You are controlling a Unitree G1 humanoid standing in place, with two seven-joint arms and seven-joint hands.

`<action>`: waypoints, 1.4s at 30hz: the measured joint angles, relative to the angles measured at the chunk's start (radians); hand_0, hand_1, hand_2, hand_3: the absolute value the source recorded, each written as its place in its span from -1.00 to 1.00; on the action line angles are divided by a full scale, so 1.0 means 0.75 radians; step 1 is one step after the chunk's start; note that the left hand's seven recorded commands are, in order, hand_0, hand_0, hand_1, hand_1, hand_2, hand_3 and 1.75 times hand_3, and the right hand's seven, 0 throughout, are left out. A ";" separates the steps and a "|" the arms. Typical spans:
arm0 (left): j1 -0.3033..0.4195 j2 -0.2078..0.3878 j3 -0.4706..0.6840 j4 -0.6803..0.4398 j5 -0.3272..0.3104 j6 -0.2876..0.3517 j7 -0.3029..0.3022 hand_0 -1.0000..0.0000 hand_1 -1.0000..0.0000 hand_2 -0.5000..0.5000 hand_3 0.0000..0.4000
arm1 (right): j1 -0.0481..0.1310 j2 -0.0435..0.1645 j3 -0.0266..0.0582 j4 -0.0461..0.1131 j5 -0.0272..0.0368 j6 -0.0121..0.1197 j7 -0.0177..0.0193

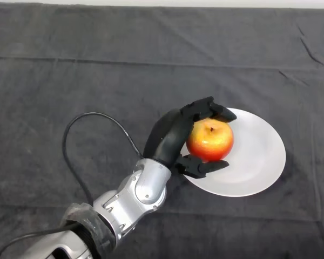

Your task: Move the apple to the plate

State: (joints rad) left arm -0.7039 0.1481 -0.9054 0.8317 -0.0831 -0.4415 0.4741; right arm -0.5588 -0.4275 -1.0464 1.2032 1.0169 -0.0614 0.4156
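Note:
A red and yellow apple (211,141) is over the left part of a white plate (259,156) on the dark cloth. My left hand (171,137) is curled round the apple, with fingers (208,108) over its far side and the thumb (201,166) at its near side. I cannot tell whether the apple rests on the plate or is held just above it. The silver-grey arm comes in from the lower left.
The dark cloth (97,70) covers the whole table, with a fold line across its far part.

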 measured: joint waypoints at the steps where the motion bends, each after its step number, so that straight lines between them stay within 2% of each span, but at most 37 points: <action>1: 0.000 0.000 -0.005 0.001 -0.004 0.000 0.000 -1.00 -1.00 0.00 1.00 | 0.000 0.000 0.000 0.000 0.0000 0.000 0.0000; 11: -0.017 0.000 -0.049 0.011 -0.060 -0.003 0.001 -1.00 -1.00 0.00 1.00 | 0.000 0.000 0.000 0.000 0.0000 0.000 0.0000; 12: -0.028 0.001 -0.054 0.015 -0.067 -0.003 0.001 -1.00 -0.64 -0.18 1.00 | 0.000 0.000 0.000 0.000 0.0000 0.000 0.0000; 14: -0.037 0.001 -0.054 0.018 -0.072 -0.003 0.001 -0.40 -0.02 -0.19 0.40 | 0.000 0.000 0.000 0.000 0.0000 0.000 0.0000; 15: -0.040 0.001 -0.055 0.018 -0.077 -0.003 0.001 0.82 1.00 -0.09 -0.82 | 0.000 0.000 0.000 0.000 0.0000 0.000 0.0000; 16: -0.040 0.001 -0.059 0.018 -0.083 -0.004 0.000 1.00 1.00 0.00 -1.00 | 0.000 0.000 0.000 0.000 0.0000 0.000 0.0000; 26: -0.044 0.008 -0.080 0.018 -0.118 -0.004 -0.011 1.00 1.00 0.00 -1.00 | 0.000 0.000 0.000 0.000 0.0000 0.000 0.0001; 32: -0.048 0.051 -0.038 0.012 -0.141 -0.003 -0.053 1.00 1.00 0.00 -1.00 | 0.000 0.000 0.000 0.000 -0.0001 0.000 0.0002; 35: -0.048 0.104 0.033 -0.030 -0.145 -0.003 -0.058 1.00 1.00 0.00 -1.00 | 0.000 0.000 0.000 0.000 0.0000 0.000 0.0003; 42: -0.048 0.292 0.228 -0.178 -0.156 -0.009 -0.056 1.00 1.00 0.00 -1.00 | 0.000 0.000 -0.001 0.000 0.0000 -0.001 0.0004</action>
State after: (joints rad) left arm -0.7398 0.3669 -0.7347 0.6982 -0.1999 -0.4484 0.4323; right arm -0.5588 -0.4275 -1.0468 1.2033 1.0169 -0.0619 0.4160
